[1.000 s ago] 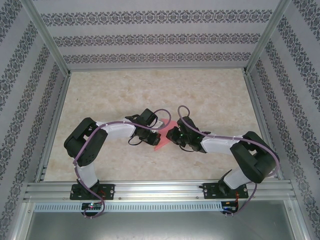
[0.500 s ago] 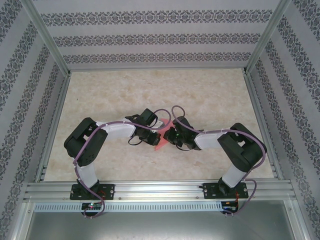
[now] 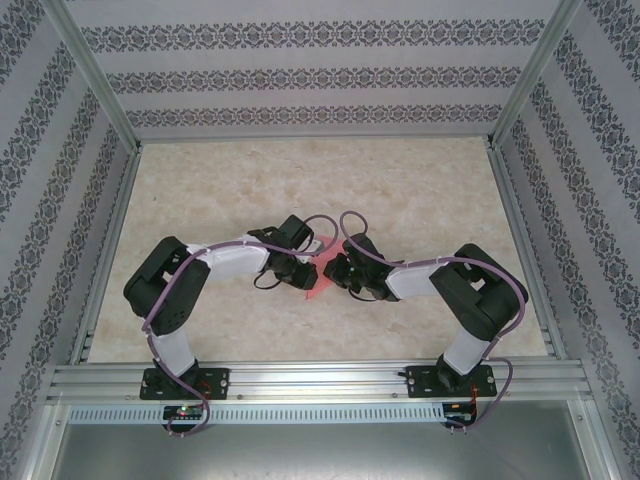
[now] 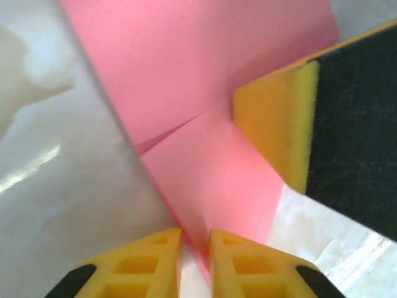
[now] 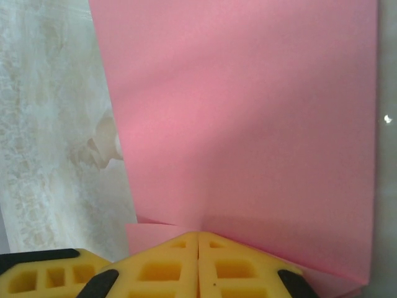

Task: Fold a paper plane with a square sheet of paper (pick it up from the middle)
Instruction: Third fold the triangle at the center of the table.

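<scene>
The pink square sheet of paper (image 3: 318, 285), folded into layers with a slanting crease, sits between my two grippers near the table's middle. In the left wrist view the paper (image 4: 205, 62) runs down into the narrow gap of my left gripper (image 4: 195, 239), whose jaws stand slightly apart around its edge. My right gripper (image 5: 198, 236) is shut, and the paper (image 5: 248, 112) and its fold lines meet at the closed tips. One right finger (image 4: 279, 124) rests against the crease's end. From above, the left gripper (image 3: 303, 274) and right gripper (image 3: 340, 272) face each other closely.
The marble-patterned tabletop (image 3: 400, 180) stretches away behind the grippers, with room at the far half. Patterned walls and metal posts (image 3: 90, 80) enclose three sides. An aluminium rail (image 3: 320, 380) carrying both arm bases runs along the near edge.
My right arm has folded in and its gripper has moved slightly left at the paper. The left jaws, shut on the paper before, now stand slightly apart.
</scene>
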